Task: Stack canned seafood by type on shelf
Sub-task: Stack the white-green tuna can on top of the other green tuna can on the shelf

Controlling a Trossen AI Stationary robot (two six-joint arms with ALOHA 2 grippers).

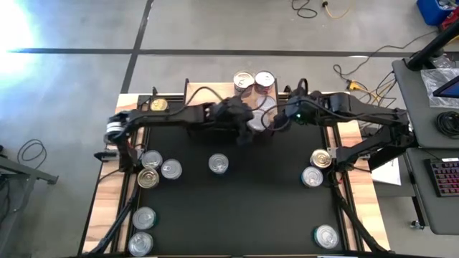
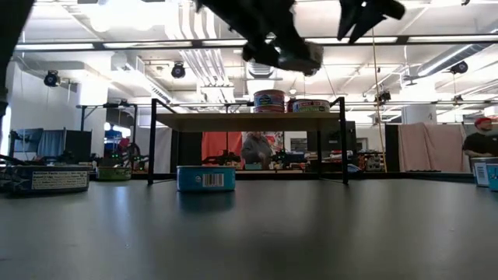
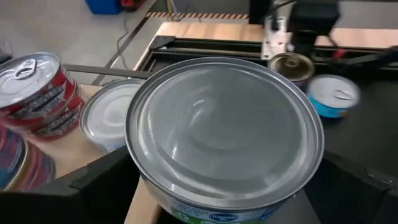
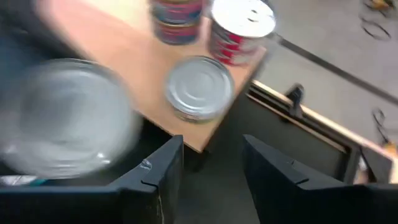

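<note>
A silver-lidded can sits clamped in your left pincer, above the shelf edge. Your right pincer hangs beside it, fingers apart, empty.

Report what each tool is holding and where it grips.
Left tool holds a silver-lidded can by its side wall, fingers on opposite sides, above the shelf's edge. Right tool is open and empty.

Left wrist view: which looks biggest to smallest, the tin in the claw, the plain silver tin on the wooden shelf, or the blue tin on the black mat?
1. Held tin in the left gripper, largest, though nearest the camera.
2. Silver tin on the shelf.
3. Blue tin, smallest, though farthest.
True sizes may be alike.
</note>
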